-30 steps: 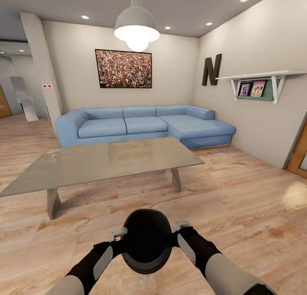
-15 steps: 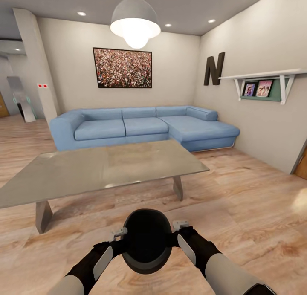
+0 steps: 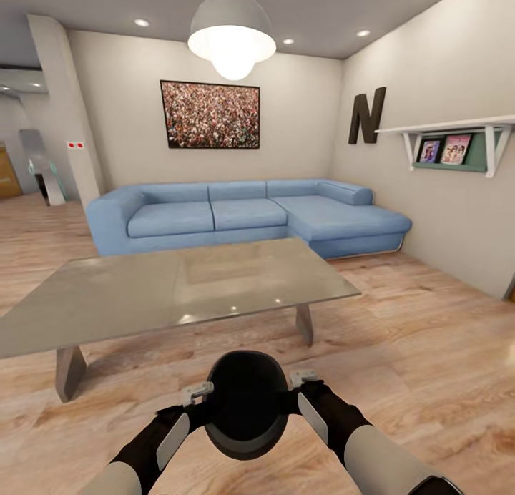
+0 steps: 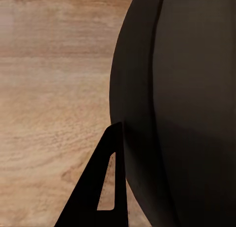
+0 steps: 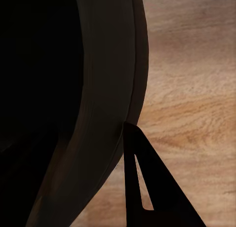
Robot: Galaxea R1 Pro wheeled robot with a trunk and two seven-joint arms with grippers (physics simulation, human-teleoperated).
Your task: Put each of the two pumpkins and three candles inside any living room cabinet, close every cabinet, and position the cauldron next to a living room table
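The black cauldron is clenched between the left claw and right claw, with the worktop straight ahead, near.

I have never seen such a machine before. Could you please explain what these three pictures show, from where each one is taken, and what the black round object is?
This is a simulated robot with two arms. The large picture comes from a camera on its head, looking forward and down. At the bottom you see the left gripper and the right gripper, one on each side of a round matte black cauldron, carrying it above the wooden floor. Ahead stands a long grey table with a glossy top, and behind it a blue corner sofa. The two small pictures come from cameras near each gripper: each shows the cauldron's dark curved wall very close, beside one dark finger.
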